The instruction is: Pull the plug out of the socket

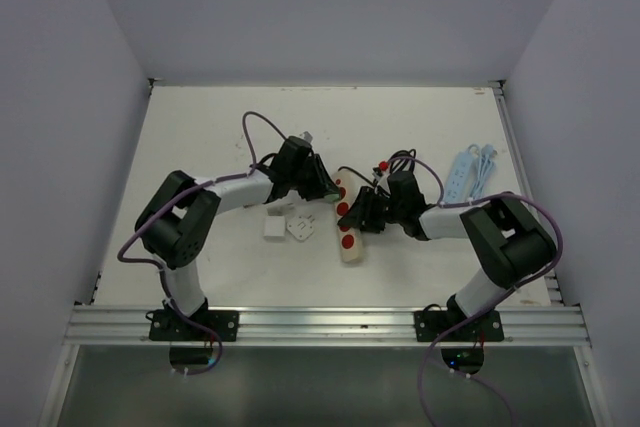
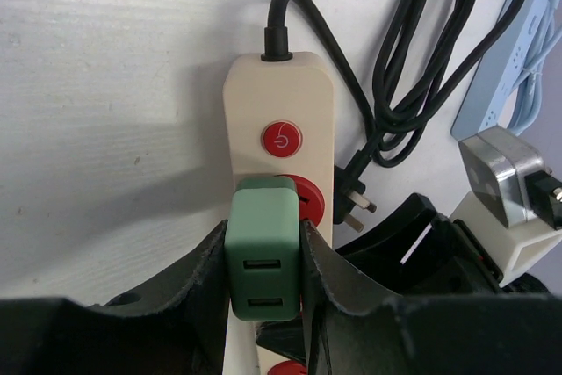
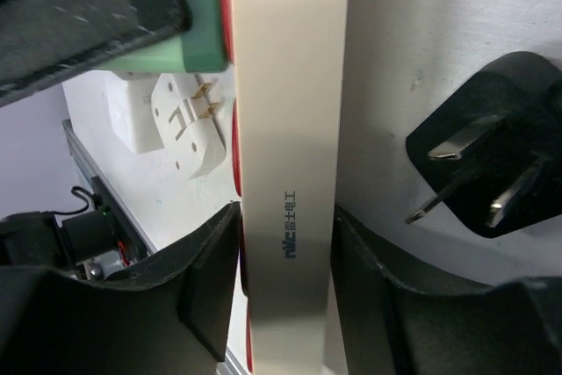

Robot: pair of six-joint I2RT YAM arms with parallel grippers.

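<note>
A cream power strip (image 1: 350, 235) with red sockets lies at the table's middle. It also shows in the left wrist view (image 2: 279, 103) and edge-on in the right wrist view (image 3: 285, 129). A green USB charger plug (image 2: 262, 256) sits in the strip's socket below the red switch. My left gripper (image 2: 263, 261) is shut on the green plug, one finger on each side; it shows from above (image 1: 325, 185). My right gripper (image 3: 285, 256) is open around the strip's two long faces, just beyond the plug (image 3: 198, 24), and shows from above (image 1: 360, 212).
Two white adapters (image 1: 275, 227) (image 1: 303, 225) lie left of the strip, both showing in the right wrist view (image 3: 180, 120). The strip's black cord and loose black plug (image 2: 356, 208) (image 3: 492, 155) lie to its right. A light blue power strip (image 1: 460, 175) lies at the far right.
</note>
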